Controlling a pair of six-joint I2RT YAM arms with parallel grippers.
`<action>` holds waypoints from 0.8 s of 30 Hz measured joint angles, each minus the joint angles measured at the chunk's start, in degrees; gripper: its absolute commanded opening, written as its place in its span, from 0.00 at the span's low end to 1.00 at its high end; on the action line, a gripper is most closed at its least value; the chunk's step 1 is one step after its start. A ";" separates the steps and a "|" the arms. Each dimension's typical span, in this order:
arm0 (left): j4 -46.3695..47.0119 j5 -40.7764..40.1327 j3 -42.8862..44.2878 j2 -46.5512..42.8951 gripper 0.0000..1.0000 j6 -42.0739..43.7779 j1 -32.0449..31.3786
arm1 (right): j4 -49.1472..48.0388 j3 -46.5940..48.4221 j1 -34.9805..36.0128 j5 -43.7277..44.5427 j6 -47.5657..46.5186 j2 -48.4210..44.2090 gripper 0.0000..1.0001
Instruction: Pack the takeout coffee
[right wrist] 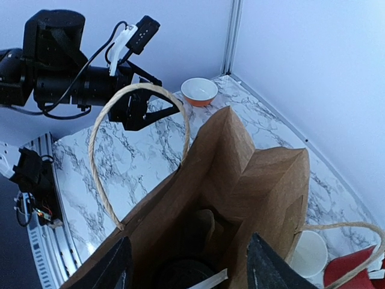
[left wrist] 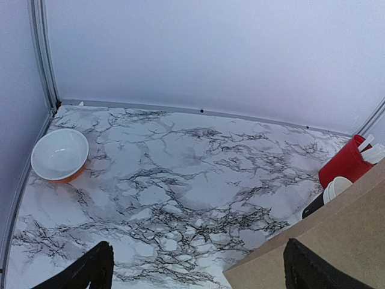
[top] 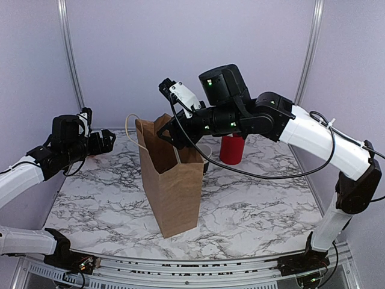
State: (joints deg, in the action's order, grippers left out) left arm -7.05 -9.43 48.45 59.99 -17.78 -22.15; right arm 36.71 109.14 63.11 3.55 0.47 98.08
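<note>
Takeout coffee point(right wrist: 182, 271) inside bag point(right wrist: 264, 180), beneath parted right pincer point(right wrist: 187, 241).

You have one brown paper bag point(top: 171, 180) with two rope handles point(right wrist: 142, 87) under your right jaws and one takeout coffee point(right wrist: 187, 270) deep inside it. One orange bowl point(left wrist: 59, 155) sits ahead-left of your left jaws, with one red cup point(top: 232, 149) and one white-rimmed cup point(right wrist: 308, 253) ahead-right, all on one counter point(top: 252, 211).
</note>
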 measured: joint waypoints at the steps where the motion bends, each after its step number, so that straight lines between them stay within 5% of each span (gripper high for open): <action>1: 0.00 0.00 0.00 0.00 0.99 0.00 0.00 | -0.31 0.00 0.00 -0.02 0.48 0.00 0.50; 4: 0.00 0.00 -0.02 0.00 0.99 0.00 0.00 | -0.72 0.70 -0.15 -0.39 1.68 0.68 0.28; 6: 0.00 0.00 0.00 0.00 0.99 0.00 0.00 | -1.01 2.29 -0.66 -1.55 3.13 2.14 0.23; 17: 0.00 0.00 -0.02 0.00 0.99 0.00 0.00 | -1.31 5.27 -3.37 -7.26 8.85 7.04 0.61; 21: 0.00 0.00 -0.02 0.00 0.99 0.00 0.00 | -1.64 5.81 -3.34 -7.80 9.33 7.02 0.64; 24: 0.00 0.00 -0.02 0.00 0.99 0.00 0.00 | -1.95 6.23 -3.34 -8.02 9.66 7.02 0.56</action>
State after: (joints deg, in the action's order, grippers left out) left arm -7.05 -9.43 48.42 59.99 -17.78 -22.15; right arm 34.76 115.37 59.77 -4.47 10.13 105.10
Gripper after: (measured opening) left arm 0.992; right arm 0.639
